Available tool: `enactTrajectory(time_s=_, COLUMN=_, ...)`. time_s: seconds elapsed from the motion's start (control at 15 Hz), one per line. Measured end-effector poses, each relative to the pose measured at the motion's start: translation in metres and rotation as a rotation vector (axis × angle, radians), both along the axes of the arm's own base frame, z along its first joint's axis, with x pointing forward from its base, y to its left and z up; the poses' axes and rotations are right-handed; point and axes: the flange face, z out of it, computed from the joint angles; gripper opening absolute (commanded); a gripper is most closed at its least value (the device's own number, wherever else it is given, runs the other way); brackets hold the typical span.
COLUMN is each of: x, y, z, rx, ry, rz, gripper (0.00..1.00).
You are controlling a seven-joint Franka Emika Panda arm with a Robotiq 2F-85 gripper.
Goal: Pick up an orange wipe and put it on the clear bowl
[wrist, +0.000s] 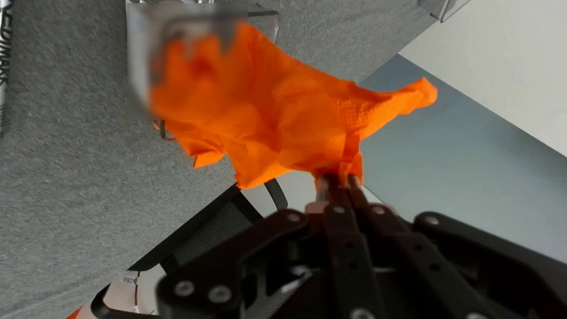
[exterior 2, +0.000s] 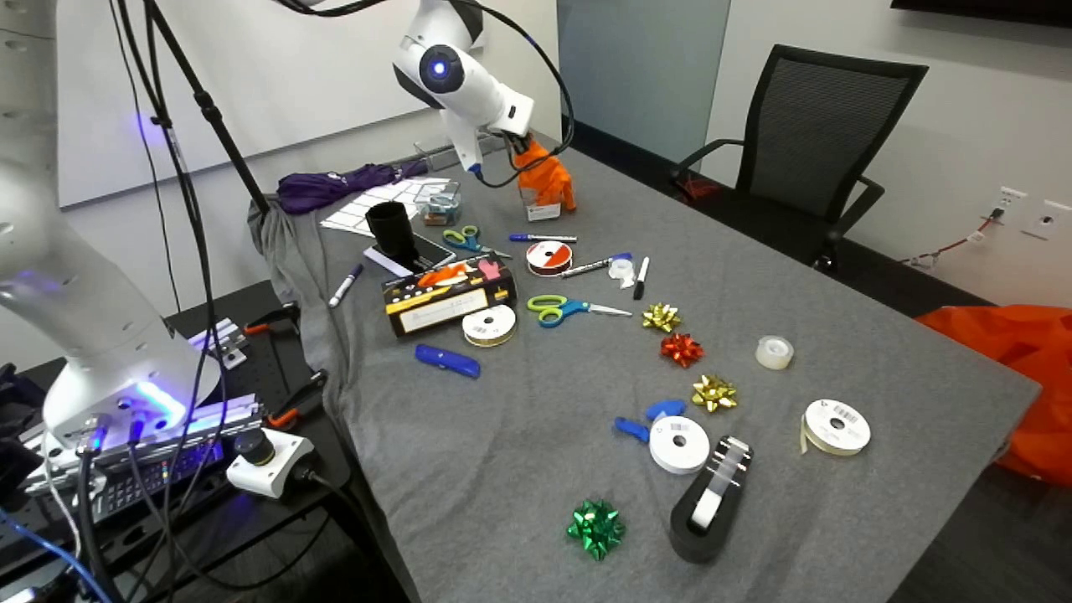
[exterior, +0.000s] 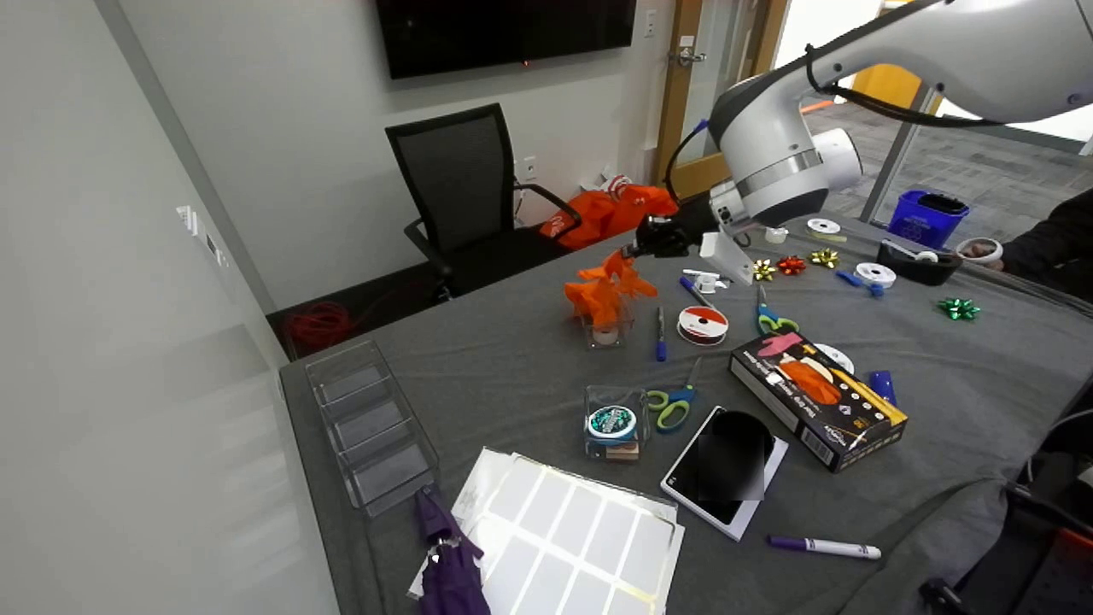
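Well, pick-up done, placing partway along, by my reading. The gripper (wrist: 338,180) has its fingers drawn together, nothing between them but a pinched edge of the wipe (wrist: 297,113); wrist view shows this plainly. Wipe hangs from the tips and spreads out ahead of them, one corner poking free to the side. In both exterior views its far part lies over a clear box (exterior: 623,331) just below the gripper; some looks to be down inside the rim, some slung over the outside, though exact contact is hard to make out. A pale roll (exterior: 605,336) sits in the bottom. No clear round vessel made out, so I take this box for the "bowl" meant. Other candidates: another box (exterior: 616,395) holding a teal tin (exterior: 612,422), well apart from the gripper, and a divided tray (exterior: 371,425), apart from it too. Left to do, if the near box is right: lower the pinched end onto it, part the fingers, back off without dragging the wipe along. Doubt to note: one instant cannot tell laying-in from drawing-out. Wrist view is blurred at the box's mouth, so how much of the wipe rests there is unsure.
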Motion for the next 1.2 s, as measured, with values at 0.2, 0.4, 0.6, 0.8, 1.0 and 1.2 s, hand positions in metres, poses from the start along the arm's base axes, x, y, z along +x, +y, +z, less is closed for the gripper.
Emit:
enactTrajectory(time_s=0.2, x=0.009, y=-0.003, z=-0.007, rx=0.001, ry=0.0, rz=-0.012, gripper=0.0)
enactTrajectory(time_s=0.4, x=0.009, y=-0.011, z=-0.021, rx=-0.012, ry=0.031, rz=-0.038, gripper=0.0)
enactTrajectory(time_s=0.6, x=0.006, y=-0.022, z=-0.04, rx=-0.059, ry=0.071, rz=-0.065, gripper=0.0)
enactTrajectory(time_s=0.8, x=0.001, y=-0.033, z=-0.058, rx=-0.114, ry=0.141, rz=-0.114, gripper=0.0)
enactTrajectory(time_s=1.0, x=-0.007, y=-0.036, z=-0.074, rx=-0.154, ry=0.224, rz=-0.163, gripper=0.0)
enactTrajectory(time_s=1.2, x=-0.011, y=-0.037, z=-0.078, rx=-0.177, ry=0.282, rz=-0.2, gripper=0.0)
